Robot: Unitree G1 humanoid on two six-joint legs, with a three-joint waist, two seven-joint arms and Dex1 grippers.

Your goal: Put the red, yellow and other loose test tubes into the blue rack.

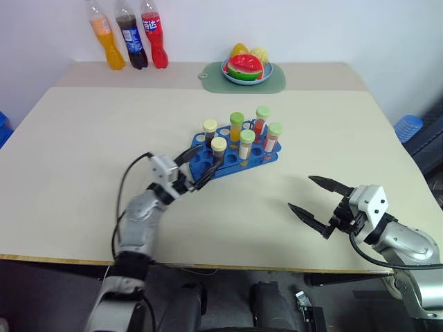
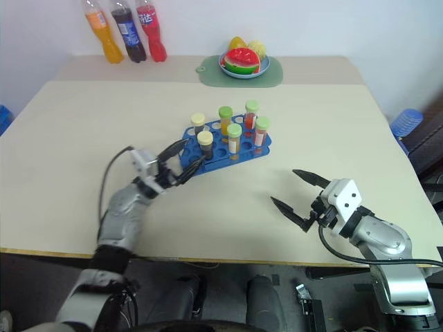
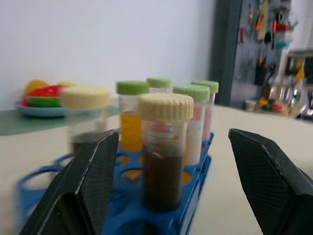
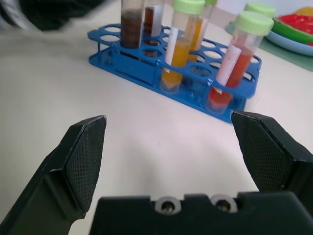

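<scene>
my right gripper hangs spread over bare table, nearest me. my left gripper is spread too, at the near left corner of the blue rack. the cream-capped brown tube stands upright in it, just beyond those fingers. i see no loose tubes; the job looks finished.

Six tubes upright in mid-table rack
</scene>
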